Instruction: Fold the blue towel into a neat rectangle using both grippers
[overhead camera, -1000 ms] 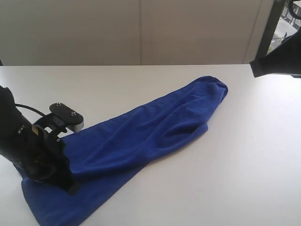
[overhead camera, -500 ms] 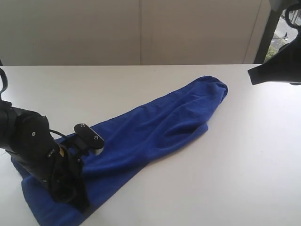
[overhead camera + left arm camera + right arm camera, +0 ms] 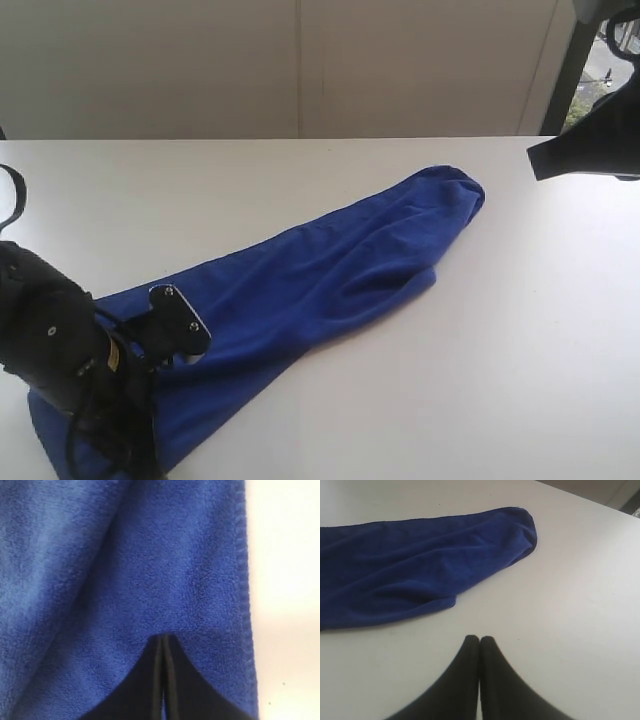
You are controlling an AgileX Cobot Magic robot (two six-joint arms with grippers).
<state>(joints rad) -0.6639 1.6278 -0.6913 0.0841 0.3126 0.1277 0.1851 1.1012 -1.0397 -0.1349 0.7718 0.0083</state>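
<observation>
White table; blue towel (rumpled).

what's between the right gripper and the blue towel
Only bare white table lies between the right gripper and the blue towel, seen in the right wrist view.

1. My right gripper has its two black fingers pressed flat against each other, with only a thin seam between them and nothing held there.
2. The fingers hang over bare white table, and the tips do not touch it.
3. The blue towel lies ahead of my fingertips and off to one side, clear of them.
4. It is a long, rumpled band with soft creases along its length, and it closes in a rounded, bunched end.
5. A folded corner of the cloth is the part nearest to me.
</observation>
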